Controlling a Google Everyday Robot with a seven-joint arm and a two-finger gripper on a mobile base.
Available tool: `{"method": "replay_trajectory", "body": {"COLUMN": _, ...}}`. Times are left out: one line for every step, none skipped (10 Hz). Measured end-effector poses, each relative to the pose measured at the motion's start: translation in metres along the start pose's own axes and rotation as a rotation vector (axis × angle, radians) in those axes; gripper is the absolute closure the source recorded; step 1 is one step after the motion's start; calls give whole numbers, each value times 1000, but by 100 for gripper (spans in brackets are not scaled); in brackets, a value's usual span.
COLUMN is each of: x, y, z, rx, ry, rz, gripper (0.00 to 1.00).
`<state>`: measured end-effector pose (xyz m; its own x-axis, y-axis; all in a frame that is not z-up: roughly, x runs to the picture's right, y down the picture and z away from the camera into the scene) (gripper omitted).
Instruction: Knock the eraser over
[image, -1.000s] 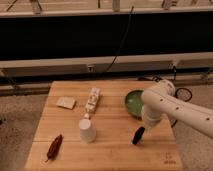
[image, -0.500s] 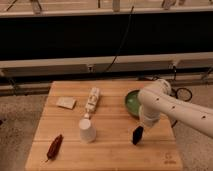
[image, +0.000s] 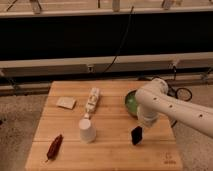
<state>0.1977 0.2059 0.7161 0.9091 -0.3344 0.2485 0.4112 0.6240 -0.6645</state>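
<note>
The wooden bench carries five loose things, one of each kind: one white cup lower centre, one dark red pepper-like thing lower left, one pale beige pad, one whitish bottle-like thing and one green bowl. One white arm ends in one claw, right of centre, above the bare bench.
</note>
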Motion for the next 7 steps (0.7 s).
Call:
{"method": "replay_trajectory", "body": {"x": -2, "y": 0, "z": 0, "rx": -2, "ry": -1, "rz": -5, "gripper": 100}}
{"method": "replay_trajectory", "body": {"x": -4, "y": 2, "z": 0, "rx": -7, "ry": -2, "rz": -8, "gripper": 100}}
{"method": "replay_trajectory", "body": {"x": -4, "y": 3, "z": -1, "rx": -11, "ry": -3, "rz": -12, "gripper": 100}}
{"method": "replay_trajectory", "body": {"x": -5, "y": 4, "z": -1, "rx": -15, "ry": -5, "rz": -16, "gripper": 100}}
{"method": "replay_trajectory", "body": {"x": -6, "y": 6, "z": -1, "rx": -19, "ry": -7, "rz": -21, "gripper": 100}}
{"method": "replay_trajectory", "body": {"x": -7, "y": 7, "z": -1, "rx": -23, "ry": -9, "rz": -22, "gripper": 100}}
{"method": "replay_trajectory", "body": {"x": -7, "y": 8, "z": -2, "rx": -26, "ry": -11, "rz": -24, "gripper": 100}}
